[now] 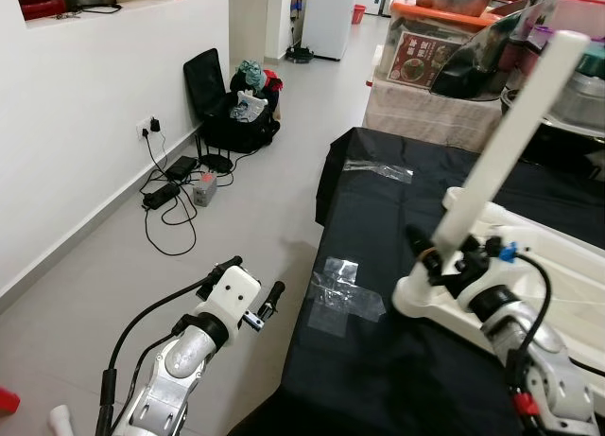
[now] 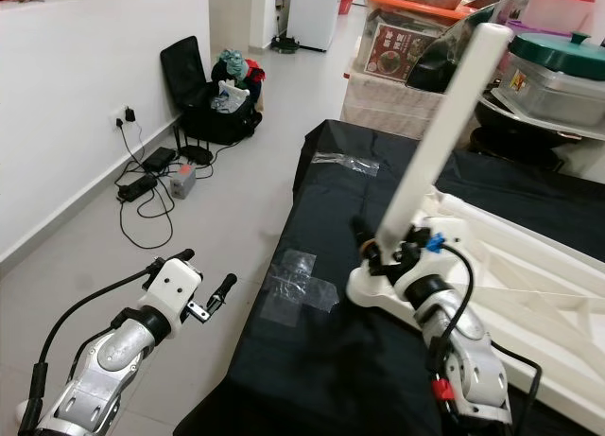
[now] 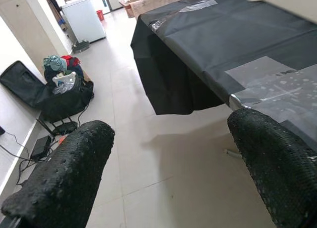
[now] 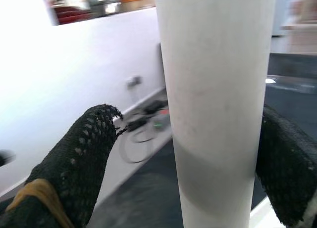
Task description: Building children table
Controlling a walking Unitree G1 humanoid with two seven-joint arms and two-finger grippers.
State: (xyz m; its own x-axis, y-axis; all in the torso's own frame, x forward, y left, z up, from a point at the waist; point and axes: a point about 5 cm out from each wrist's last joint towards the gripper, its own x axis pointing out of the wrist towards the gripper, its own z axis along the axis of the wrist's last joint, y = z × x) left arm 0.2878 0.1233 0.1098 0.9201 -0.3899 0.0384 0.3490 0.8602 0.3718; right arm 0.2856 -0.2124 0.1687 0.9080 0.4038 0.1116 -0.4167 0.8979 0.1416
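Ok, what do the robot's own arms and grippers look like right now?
Both arms are silver metal with black joints and looping black cables. The left gripper has a white housing and two long black fingers with a pebbled rubbery texture. The right gripper has a blue connector near the wrist, a red tag lower on the forearm, and a yellow band on one finger.

Matt black cloth (image 1: 397, 247); smooth white leg (image 1: 515, 133); glossy tape (image 1: 340, 289).

White wall (image 1: 85, 95) with socket (image 1: 146, 126); pale tiled floor (image 1: 246, 209) bearing cables (image 1: 170, 204) and an open black suitcase (image 1: 232, 110).
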